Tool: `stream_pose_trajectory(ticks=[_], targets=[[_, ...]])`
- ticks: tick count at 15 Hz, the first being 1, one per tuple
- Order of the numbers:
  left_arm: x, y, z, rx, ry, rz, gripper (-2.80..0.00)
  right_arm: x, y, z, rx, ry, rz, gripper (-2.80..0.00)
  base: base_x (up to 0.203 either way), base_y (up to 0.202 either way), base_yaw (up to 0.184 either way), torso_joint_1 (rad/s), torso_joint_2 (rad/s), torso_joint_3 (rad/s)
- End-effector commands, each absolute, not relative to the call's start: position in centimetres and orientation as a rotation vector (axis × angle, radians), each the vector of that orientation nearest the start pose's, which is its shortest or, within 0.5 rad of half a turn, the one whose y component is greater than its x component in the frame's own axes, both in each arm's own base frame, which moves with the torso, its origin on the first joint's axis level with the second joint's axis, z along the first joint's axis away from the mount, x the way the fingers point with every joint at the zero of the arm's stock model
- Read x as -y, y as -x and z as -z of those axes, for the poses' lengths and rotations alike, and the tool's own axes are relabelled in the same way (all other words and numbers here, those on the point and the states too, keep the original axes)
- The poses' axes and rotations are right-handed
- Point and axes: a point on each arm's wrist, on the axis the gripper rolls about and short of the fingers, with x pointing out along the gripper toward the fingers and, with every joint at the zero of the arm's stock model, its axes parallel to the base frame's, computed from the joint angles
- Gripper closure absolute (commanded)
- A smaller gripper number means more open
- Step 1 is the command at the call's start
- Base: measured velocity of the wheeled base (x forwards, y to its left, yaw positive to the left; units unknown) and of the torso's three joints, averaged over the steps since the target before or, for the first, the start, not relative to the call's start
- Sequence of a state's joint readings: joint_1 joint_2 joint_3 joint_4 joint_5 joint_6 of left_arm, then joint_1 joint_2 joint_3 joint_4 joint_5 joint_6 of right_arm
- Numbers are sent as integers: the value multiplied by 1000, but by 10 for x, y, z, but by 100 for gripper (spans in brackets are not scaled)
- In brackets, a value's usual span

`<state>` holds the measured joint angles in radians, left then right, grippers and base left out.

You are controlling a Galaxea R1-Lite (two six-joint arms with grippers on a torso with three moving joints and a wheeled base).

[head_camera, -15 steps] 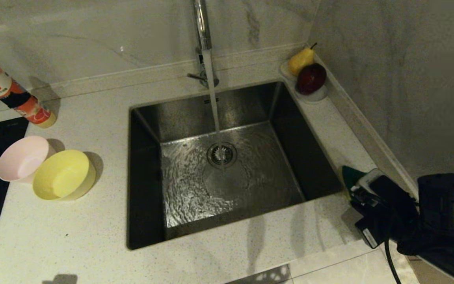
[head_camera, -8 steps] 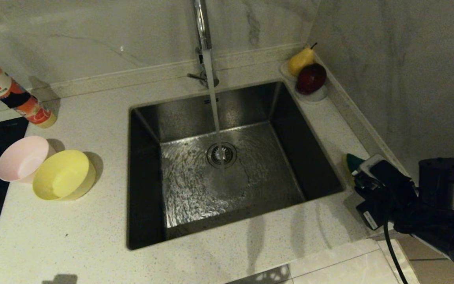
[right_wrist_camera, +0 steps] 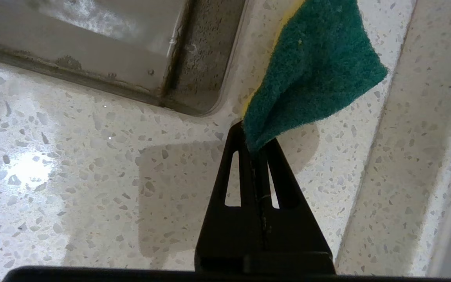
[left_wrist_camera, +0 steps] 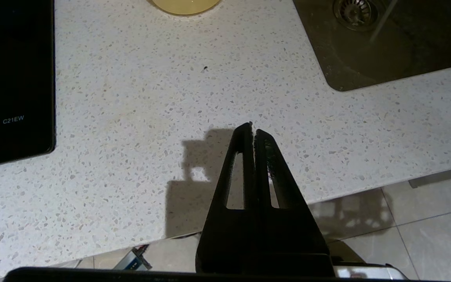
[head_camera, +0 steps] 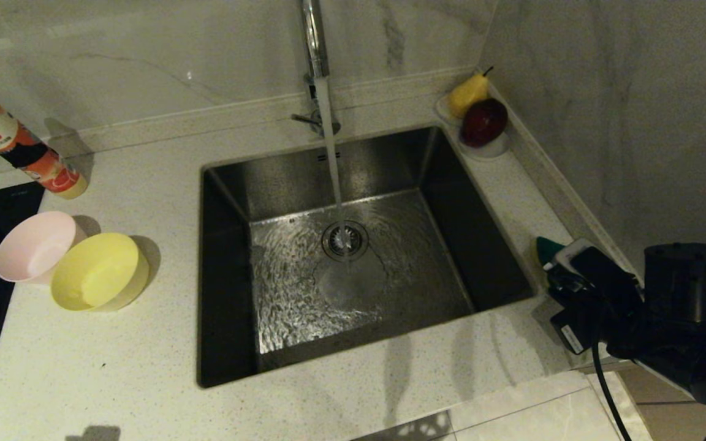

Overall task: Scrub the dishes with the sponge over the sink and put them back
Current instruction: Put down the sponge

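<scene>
Water runs into the sink (head_camera: 353,257) at frame centre. At lower right, the right gripper (right_wrist_camera: 253,145) pinches a corner of the sponge (right_wrist_camera: 315,74) above the counter (head_camera: 114,361). The left gripper (left_wrist_camera: 252,129), fingers pressed together, hangs over the counter's front edge.

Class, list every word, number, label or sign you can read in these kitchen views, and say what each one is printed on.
"C21EW": white print on the black cooktop, left wrist view.
Round symbols beside it on the cooktop: too small to read.
Label on the orange and white bottle, head view: one large red character shows, too blurred to read.
White sticker on the right arm's wrist: too small to read.
Nothing else carries text.
</scene>
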<state>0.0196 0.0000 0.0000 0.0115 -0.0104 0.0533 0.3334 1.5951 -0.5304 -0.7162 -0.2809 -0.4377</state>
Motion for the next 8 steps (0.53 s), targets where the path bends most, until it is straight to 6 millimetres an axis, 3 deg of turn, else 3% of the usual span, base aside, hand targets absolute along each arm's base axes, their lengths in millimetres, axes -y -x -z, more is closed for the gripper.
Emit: stream_pose_trajectory(ticks=[1,2,3,8], targets=[[1,23,-74,-15,-53,-10,0,-77,-241,-150,-309,539,-121,0,0,0,0,0,0,0],[1,23,-74,-16,-53,-9,0,-77,-241,-150,-310,538,-121,0,0,0,0,0,0,0],[1,23,-74,-16,-53,-9,0,-77,-241,-150,-310,536,-119,-280,0,0,0,0,0,0],[1,23,-74,-16,-53,-9,0,-75,-237,-151,-308,533,-118,-280,0,0,0,0,0,0]])
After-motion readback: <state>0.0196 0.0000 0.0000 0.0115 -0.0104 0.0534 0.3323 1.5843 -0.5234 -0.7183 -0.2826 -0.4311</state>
